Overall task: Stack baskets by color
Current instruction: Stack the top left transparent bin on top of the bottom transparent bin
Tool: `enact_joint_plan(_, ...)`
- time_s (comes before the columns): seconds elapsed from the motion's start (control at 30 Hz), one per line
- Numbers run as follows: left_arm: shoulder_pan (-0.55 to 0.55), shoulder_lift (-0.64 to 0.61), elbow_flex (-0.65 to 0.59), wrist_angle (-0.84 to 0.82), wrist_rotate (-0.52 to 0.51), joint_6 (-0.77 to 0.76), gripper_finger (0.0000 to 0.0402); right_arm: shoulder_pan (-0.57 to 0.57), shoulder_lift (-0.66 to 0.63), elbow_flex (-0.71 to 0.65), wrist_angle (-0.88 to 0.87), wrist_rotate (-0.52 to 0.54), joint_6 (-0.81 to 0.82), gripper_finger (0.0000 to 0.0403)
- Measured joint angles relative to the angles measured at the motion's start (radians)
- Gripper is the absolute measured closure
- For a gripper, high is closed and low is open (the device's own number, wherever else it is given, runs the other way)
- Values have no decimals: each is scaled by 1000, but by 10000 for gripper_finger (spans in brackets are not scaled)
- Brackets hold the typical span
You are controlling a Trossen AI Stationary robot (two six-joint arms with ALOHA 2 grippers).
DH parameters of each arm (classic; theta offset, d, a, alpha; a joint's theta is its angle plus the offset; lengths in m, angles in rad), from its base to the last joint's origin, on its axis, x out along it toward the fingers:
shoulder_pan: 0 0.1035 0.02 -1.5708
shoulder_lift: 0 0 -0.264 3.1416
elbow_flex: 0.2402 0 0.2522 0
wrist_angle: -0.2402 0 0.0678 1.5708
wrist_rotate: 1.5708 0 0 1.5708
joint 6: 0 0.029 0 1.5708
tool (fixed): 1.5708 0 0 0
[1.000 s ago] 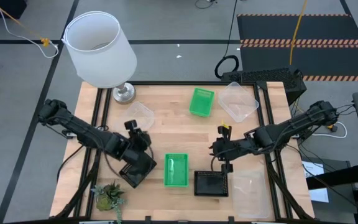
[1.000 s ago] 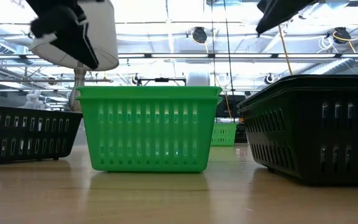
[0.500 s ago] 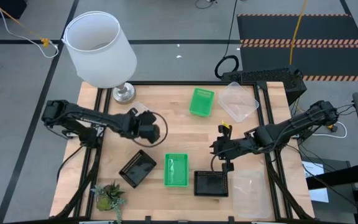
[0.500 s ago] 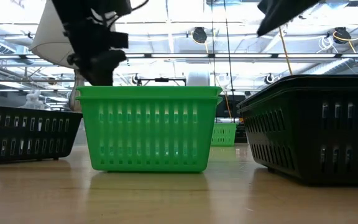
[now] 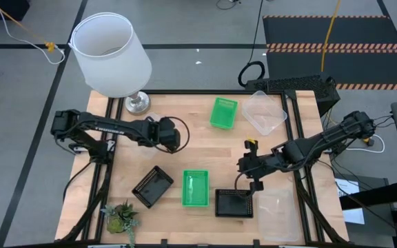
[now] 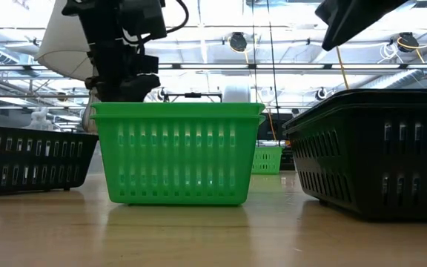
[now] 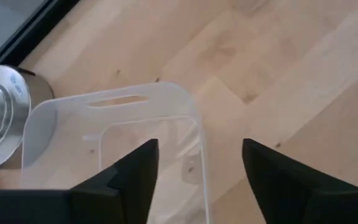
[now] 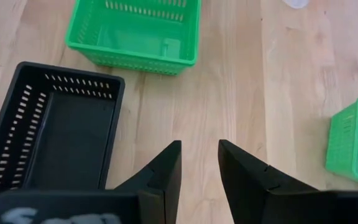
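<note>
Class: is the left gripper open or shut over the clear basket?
Open. The left gripper shows a wide gap between its fingers, above the clear basket's rim.

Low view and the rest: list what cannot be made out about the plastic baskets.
- Clear slotted plastic basket near the left gripper: left wrist view cuts off its near end behind the fingers.
- Bright green basket: low view hides its contents behind its wall.
- Black basket: cut off by the low view's right edge.

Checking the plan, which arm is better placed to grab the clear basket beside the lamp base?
Left: the left gripper hovers open right over the clear basket; the right gripper sits across the table.
</note>
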Motion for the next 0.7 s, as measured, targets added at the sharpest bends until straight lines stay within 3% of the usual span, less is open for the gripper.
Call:
enact_joint_plan(0.23, 2, 0, 0, 0, -26, -31, 143, 0, 0, 0, 16, 0, -6, 301)
enact_joint_plan(0.7, 2, 73, 1, 12, 54, -34, 220, 0, 0, 0, 22, 0, -6, 301)
